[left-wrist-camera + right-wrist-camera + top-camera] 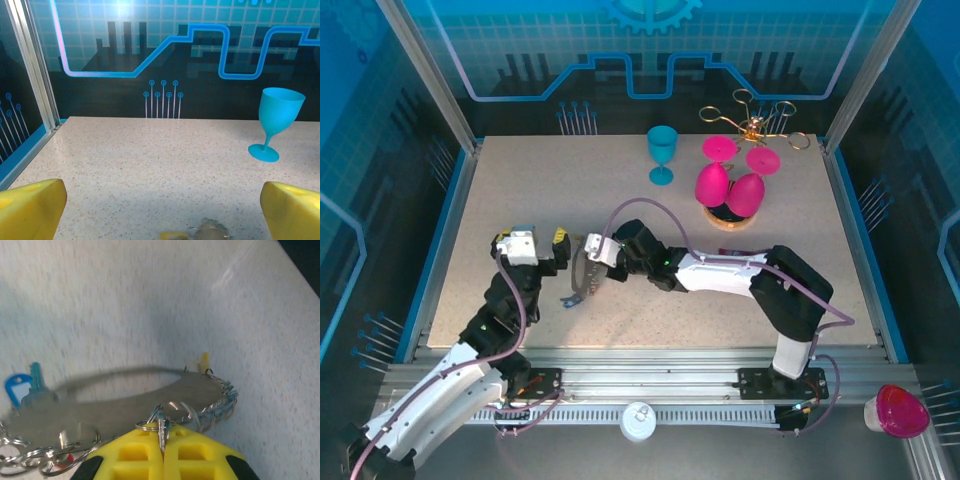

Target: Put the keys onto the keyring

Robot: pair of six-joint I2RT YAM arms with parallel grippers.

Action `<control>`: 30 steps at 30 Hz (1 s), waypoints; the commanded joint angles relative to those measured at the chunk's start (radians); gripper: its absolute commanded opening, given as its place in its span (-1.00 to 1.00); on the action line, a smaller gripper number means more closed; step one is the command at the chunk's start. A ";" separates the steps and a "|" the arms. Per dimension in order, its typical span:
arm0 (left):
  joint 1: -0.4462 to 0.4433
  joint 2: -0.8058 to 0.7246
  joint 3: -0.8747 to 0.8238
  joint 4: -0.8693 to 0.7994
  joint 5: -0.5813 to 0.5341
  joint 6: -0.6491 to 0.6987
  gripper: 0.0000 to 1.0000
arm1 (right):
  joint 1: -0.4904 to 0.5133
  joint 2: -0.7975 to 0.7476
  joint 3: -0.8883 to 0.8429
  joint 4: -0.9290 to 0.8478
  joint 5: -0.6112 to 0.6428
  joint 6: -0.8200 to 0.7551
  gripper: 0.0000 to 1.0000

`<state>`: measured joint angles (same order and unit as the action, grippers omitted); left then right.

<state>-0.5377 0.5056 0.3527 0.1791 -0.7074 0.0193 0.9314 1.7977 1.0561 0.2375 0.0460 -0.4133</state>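
Silver keyring [217, 405] hangs from the right claw [162, 434], clamped on it, likely presenting the loop; left claw [161, 210] beside it gapes.

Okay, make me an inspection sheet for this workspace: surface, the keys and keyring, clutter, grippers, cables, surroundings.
Surface: speckled table, no spills seen.
Job's things: keyring chain pinched at one link by the right gripper; blue-tagged key beside the chain, attachment unclear.
Clutter: teal goblet upright; pink goblets clustered on a round base; gold wire stand behind them.
Grippers: left gripper open, holding nothing; right gripper shut on the keyring chain.
Cables: grey-purple cable loops above the right arm; no snag seen.
Surroundings: blue printed walls; pink-filled cup off the table, near right corner.
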 commanded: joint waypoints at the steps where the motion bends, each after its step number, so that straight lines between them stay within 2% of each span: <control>1: 0.024 0.008 0.007 0.010 -0.010 -0.037 0.99 | -0.026 -0.034 -0.073 -0.009 0.035 -0.162 -1.00; 4: 0.037 0.023 0.001 -0.003 -0.011 -0.039 0.99 | -0.054 -0.075 -0.121 -0.108 0.106 -0.255 -1.00; 9: 0.044 0.039 -0.018 0.000 -0.028 -0.030 0.99 | -0.081 -0.106 -0.136 -0.292 0.296 -0.342 -0.90; 13: 0.046 0.054 -0.032 0.006 -0.041 -0.021 0.99 | -0.085 -0.109 -0.143 -0.379 0.431 -0.379 -0.51; 19: 0.086 0.082 -0.058 0.034 -0.023 0.002 0.99 | -0.147 -0.171 -0.205 -0.389 0.565 -0.338 -0.15; 22: 0.138 0.121 -0.072 0.051 0.060 0.000 0.99 | -0.221 -0.290 -0.243 -0.335 0.525 -0.207 0.03; 25: 0.207 0.181 -0.092 0.105 0.165 -0.009 0.99 | -0.363 -0.448 -0.326 -0.219 0.334 0.035 0.20; 27: 0.263 0.232 -0.113 0.173 0.225 -0.035 0.99 | -0.509 -0.534 -0.432 -0.060 0.173 0.223 0.23; 28: 0.286 0.257 -0.120 0.203 0.242 -0.051 0.99 | -0.563 -0.555 -0.485 0.020 0.137 0.272 0.25; 30: 0.335 0.329 -0.130 0.271 0.270 -0.063 0.99 | -0.626 -0.561 -0.586 0.248 0.165 0.287 0.29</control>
<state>-0.2562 0.7761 0.2481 0.3119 -0.5308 -0.0101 0.3737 1.2308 0.5892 0.1932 0.3222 -0.3264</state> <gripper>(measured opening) 0.995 0.637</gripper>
